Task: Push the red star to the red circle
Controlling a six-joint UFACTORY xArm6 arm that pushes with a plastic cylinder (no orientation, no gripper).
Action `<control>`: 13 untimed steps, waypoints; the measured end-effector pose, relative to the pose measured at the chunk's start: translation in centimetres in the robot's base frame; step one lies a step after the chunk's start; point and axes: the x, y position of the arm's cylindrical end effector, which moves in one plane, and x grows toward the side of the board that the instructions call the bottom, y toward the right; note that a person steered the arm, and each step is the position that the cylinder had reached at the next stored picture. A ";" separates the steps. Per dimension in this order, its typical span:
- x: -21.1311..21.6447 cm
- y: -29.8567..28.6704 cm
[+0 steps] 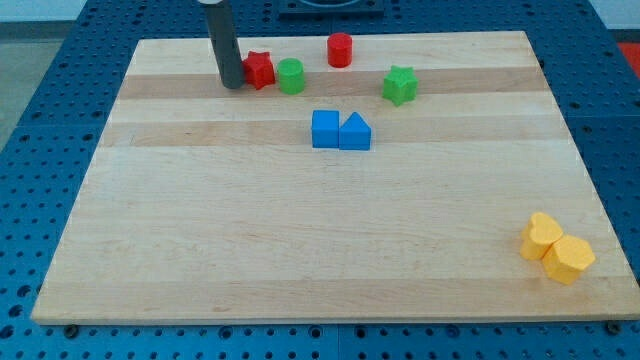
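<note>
Tip [232, 84] pressed on red star's [260, 69] left, to shove it right toward red circle [340, 49]; green circle [291, 76] blocks. No fingers here.

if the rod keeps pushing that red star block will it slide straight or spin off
The red star block looks squat and flat-bottomed, so it should slide on the smooth wooden board rather than tip. Its pointed sides may let it twist off my tip, at its left. The green round block beside it will likely get shoved along.
</note>
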 end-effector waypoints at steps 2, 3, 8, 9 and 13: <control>-0.1 1.3; -1.5 2.3; -3.6 5.8; -4.0 7.6; -4.7 8.4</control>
